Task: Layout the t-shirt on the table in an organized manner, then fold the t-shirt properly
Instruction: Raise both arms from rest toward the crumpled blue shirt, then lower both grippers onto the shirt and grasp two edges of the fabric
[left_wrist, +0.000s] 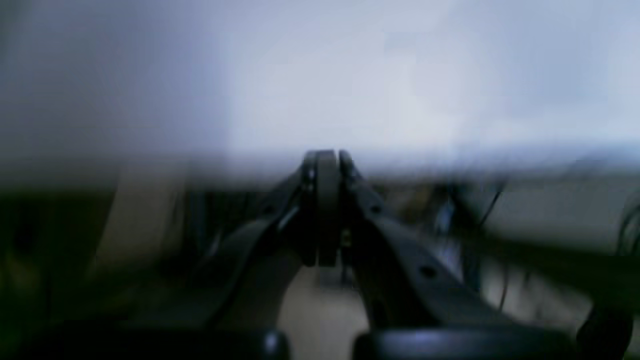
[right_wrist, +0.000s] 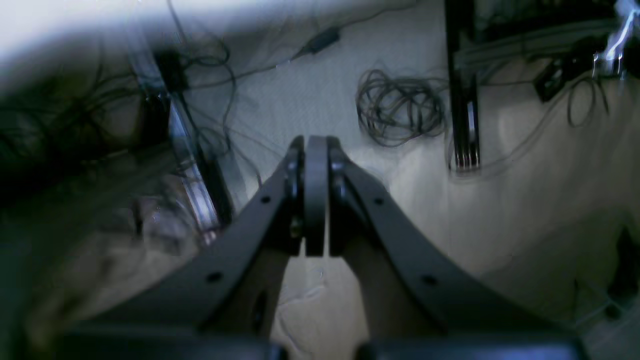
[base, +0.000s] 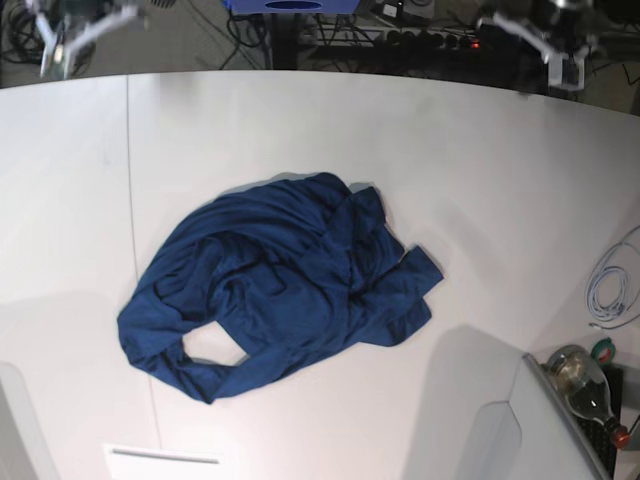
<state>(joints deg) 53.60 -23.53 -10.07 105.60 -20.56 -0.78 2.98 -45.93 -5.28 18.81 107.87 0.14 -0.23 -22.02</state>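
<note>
White tabletop (base: 500, 180) fills the overhead view, its curved far edge backed by a tangle of floor cables (right_wrist: 400, 107). Both arms hang beyond that edge with fingers pressed fully together, gripping nothing: the left gripper (left_wrist: 327, 157) and the right gripper (right_wrist: 316, 142) each show no gap. Well away from them, the navy t-shirt (base: 280, 280) lies crumpled mid-table, sleeves and hem bunched over one another. Pinching through overlapped layers would likely drag the whole heap instead of spreading it.
</note>
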